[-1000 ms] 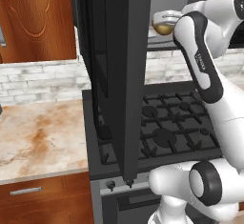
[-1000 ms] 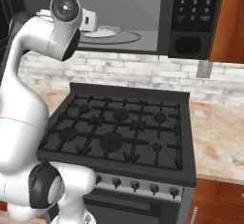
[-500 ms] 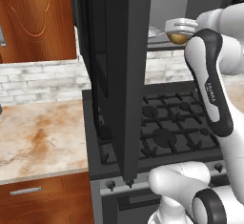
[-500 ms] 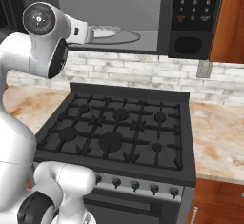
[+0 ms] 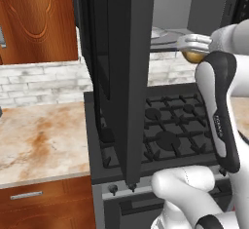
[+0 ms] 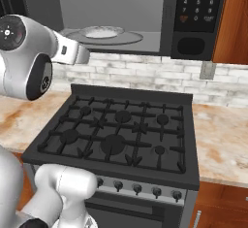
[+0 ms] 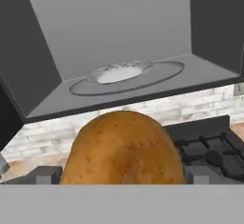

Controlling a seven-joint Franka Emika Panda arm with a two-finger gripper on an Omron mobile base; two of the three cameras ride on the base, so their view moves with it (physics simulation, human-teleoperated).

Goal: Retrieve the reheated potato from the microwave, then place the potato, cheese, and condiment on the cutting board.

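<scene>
The olive-brown potato [image 7: 121, 144] sits between my gripper's [image 7: 122, 175] two dark fingertips [image 7: 45, 174], and the gripper is shut on it. In the left base view the potato [image 5: 194, 57] hangs under the gripper [image 5: 191, 50], just outside the microwave's mouth and above the stove. The microwave [image 6: 121, 8] stands open ahead, with a grey interior, a glass turntable [image 7: 157, 73] and a bare white plate [image 7: 119, 71] on it. Its keypad [image 6: 198, 4] is on the right. Cheese, condiment and cutting board are out of view.
The microwave door [image 5: 124, 77] hangs open as a tall dark slab left of the arm. Below is the black gas stove [image 6: 121, 135]. Marble counter [image 5: 39, 140] lies left of it and more counter [image 6: 223, 139] right. A wooden cabinet [image 5: 36, 18] is at upper left.
The arm has drawn back out of the microwave with the potato held, moving it down and away from the turntable. The plate stays behind, with nothing on it.
</scene>
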